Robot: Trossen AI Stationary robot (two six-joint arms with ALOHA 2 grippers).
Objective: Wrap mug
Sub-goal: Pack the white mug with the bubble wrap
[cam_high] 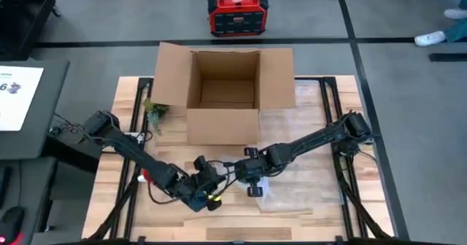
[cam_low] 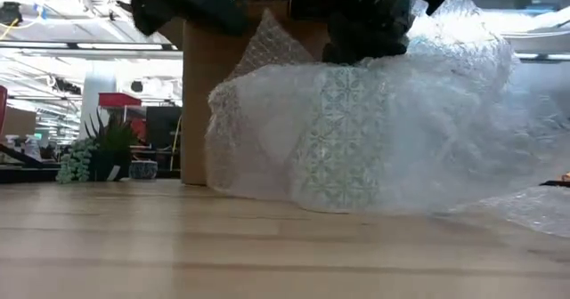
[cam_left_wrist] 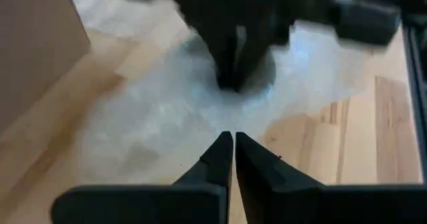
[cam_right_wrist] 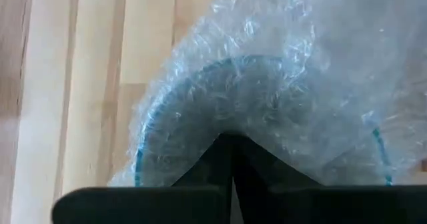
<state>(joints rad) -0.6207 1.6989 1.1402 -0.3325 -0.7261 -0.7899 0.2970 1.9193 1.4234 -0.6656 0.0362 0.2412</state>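
Jaws of the right gripper (cam_right_wrist: 231, 159) are pinched together on the bubble wrap (cam_right_wrist: 293, 84) over the one mug (cam_right_wrist: 200, 117), whose blue rim only the right wrist view shows. Left gripper (cam_left_wrist: 233, 159), jaws closed on nothing, points at the bundle from just beside it. High and low views show one cardboard box (cam_high: 222, 92) behind, one small plant (cam_high: 155, 112), and the table (cam_high: 306, 194).

Wooden table (cam_high: 306, 201) with packing things on it.
An open cardboard box (cam_high: 222, 95) stands at the far edge; a small potted plant (cam_high: 155, 112) sits beside it toward the left edge, and bubble wrap (cam_low: 374, 130) lies mid-table, humped over something patterned.
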